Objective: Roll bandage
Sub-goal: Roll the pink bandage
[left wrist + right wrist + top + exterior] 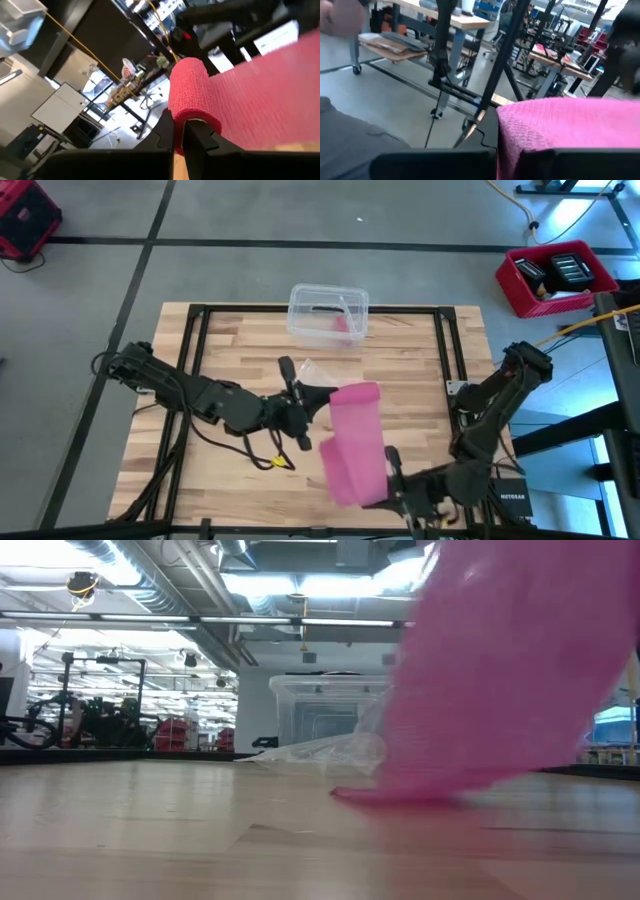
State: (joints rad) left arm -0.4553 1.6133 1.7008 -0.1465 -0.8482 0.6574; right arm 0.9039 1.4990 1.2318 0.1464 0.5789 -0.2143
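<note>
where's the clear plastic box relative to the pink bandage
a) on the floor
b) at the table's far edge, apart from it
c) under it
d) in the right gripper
b: in the high view the clear plastic box sits at the table's far edge, apart from the bandage.

We saw a light wooden table (240,340) with a butcher-block top, edged by a dark metal frame (200,330). Near its far edge stood a clear plastic box (328,312), and just in front of it lay a small crumpled clear wrapper (312,370). The pink bandage (356,442) touched the tabletop along one low fold in the level view, while the rest hung raised. A small yellow tag sat on the left arm's black cable.
</note>
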